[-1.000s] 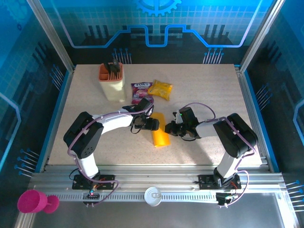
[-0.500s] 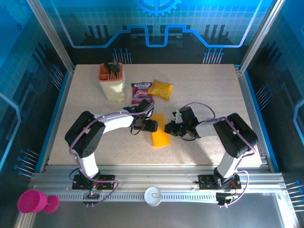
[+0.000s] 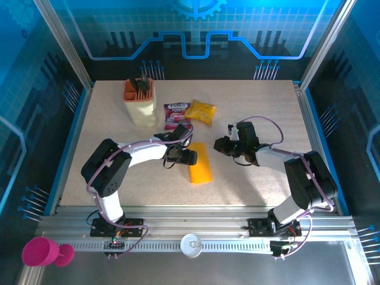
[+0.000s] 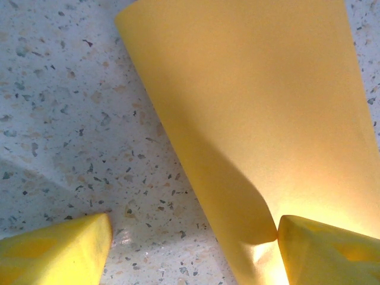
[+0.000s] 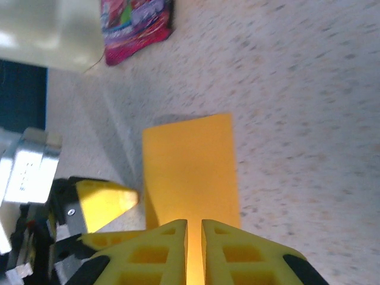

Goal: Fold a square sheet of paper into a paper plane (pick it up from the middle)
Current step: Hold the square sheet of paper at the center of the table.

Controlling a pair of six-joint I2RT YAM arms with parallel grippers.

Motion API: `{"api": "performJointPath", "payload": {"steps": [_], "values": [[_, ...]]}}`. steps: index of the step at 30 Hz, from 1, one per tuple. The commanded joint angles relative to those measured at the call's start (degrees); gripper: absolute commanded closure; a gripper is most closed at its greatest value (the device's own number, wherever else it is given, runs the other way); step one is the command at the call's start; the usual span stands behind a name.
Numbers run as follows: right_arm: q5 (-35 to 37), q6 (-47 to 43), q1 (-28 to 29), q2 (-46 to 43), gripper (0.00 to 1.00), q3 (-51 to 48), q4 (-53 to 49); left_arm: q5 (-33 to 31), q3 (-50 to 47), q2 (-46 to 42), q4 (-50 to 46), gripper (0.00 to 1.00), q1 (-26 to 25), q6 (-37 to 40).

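**Top view:** paper (image 3: 200, 164) lies mid-front on the bench (image 3: 267, 107) as a narrow rectangle, probably the square doubled over once. It sits between the two pincers. Left pincer (image 3: 189, 157) is at its left long edge. Right pincer (image 3: 219, 145) is just beside the far right corner, apart from it. Holder (image 3: 141, 104), packet (image 3: 176, 114) and snack bag (image 3: 200, 111) stand farther back, apart from the paper.

**Left wrist:** jaws stand wide, nothing held. One finger (image 4: 326, 249), on the right of this view, touches the paper's edge. The other (image 4: 53, 249) is over bare bench, well apart from the sheet. Paper (image 4: 255, 119) bows softly with a shadow along its edge, so the fold looks loose, not pressed.

**Right wrist:** pincer (image 5: 194, 237) is narrow, a thin slit between the tips, and nothing is seen held. Paper (image 5: 190, 166) lies ahead of the tips. Whether the tips overlap its near end cannot be told. A finger (image 5: 104, 199) of the left pincer sits at the sheet's edge.

**Handling (judgement):**
- The sheet looks thin, light and limp, and a loose fold is likely to spring back
- It is likely to slide on the smooth bench and to crease under a hard pinch
- Best hold: mid-length of the raised long edge, one jaw under, light pinch
- A corner grip would probably let it droop
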Motion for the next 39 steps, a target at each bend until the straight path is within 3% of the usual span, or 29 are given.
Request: {"api": "performJointPath", "payload": {"steps": [1,10,17,27,39], "values": [[3.66,1.16,-1.0,-1.39,0.85,-1.9,-3.11,-0.73,-0.74,1.65,-1.22,0.24,-0.35,1.33],[-0.09,0.8,-0.1,1.75,0.86,-3.62,1.3,-0.5,-0.83,2.03,-1.08,0.24,-0.38,1.46],[-3.81,-2.63,4.18,5.6,0.87,-0.64,1.41,-0.47,-0.54,2.49,-1.15,0.24,-0.36,1.7],[-3.72,-3.53,9.01,9.53,0.89,2.33,1.17,-0.55,-0.55,2.64,-1.01,0.24,-0.32,1.75],[-1.45,-3.13,8.67,14.5,0.92,2.62,0.62,-0.37,-0.17,2.82,-1.11,0.24,-0.35,1.9]]}}
